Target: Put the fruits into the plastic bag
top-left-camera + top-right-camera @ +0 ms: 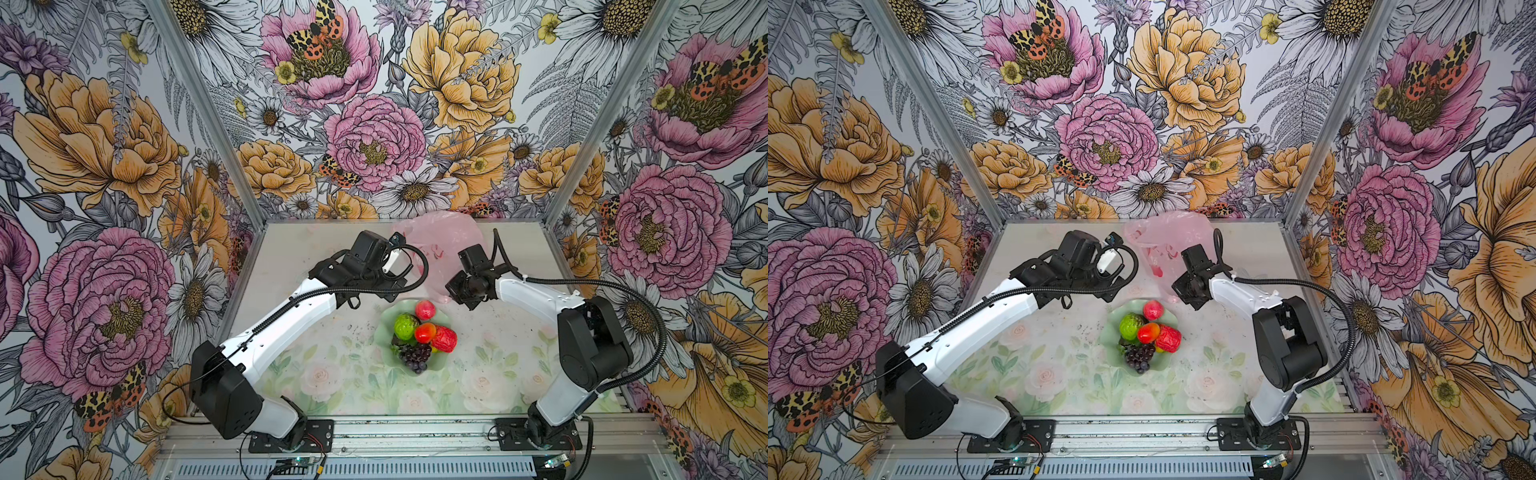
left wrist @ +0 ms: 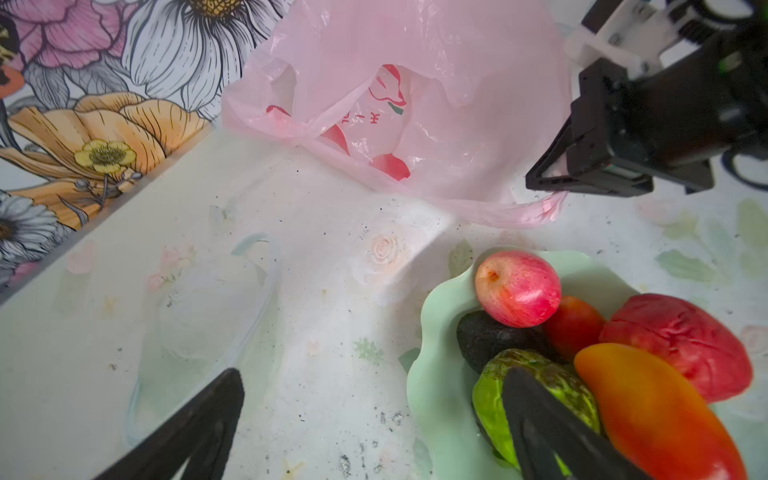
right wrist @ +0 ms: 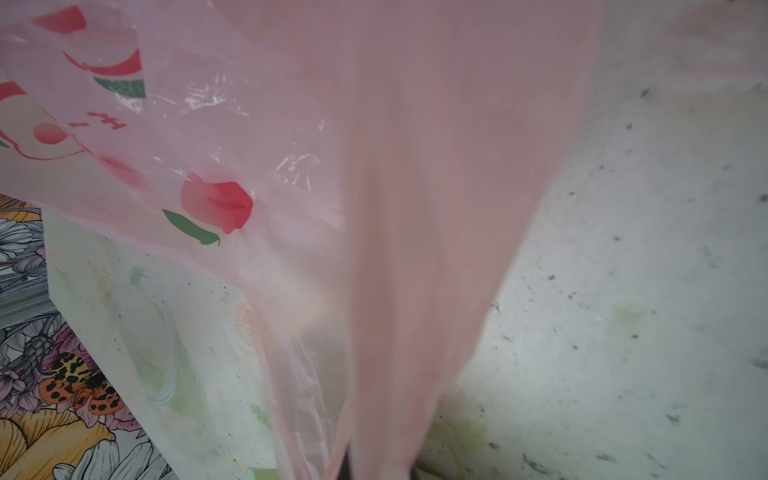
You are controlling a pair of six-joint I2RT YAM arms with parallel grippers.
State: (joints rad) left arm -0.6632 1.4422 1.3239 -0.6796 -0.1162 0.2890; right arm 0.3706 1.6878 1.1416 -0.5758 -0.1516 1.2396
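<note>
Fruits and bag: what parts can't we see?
- Black lump: partly under the pink fruit, left wrist view.
- Grapes: outside the left wrist view.
- Bag inside: folds hide it, all views.
- Right end effector tips: bag covers them, right wrist view.

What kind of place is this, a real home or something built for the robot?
Probably a staged robot test booth: flower-printed wall panels in metal framing, left arm and right arm bolted to an aluminium rail.
</note>
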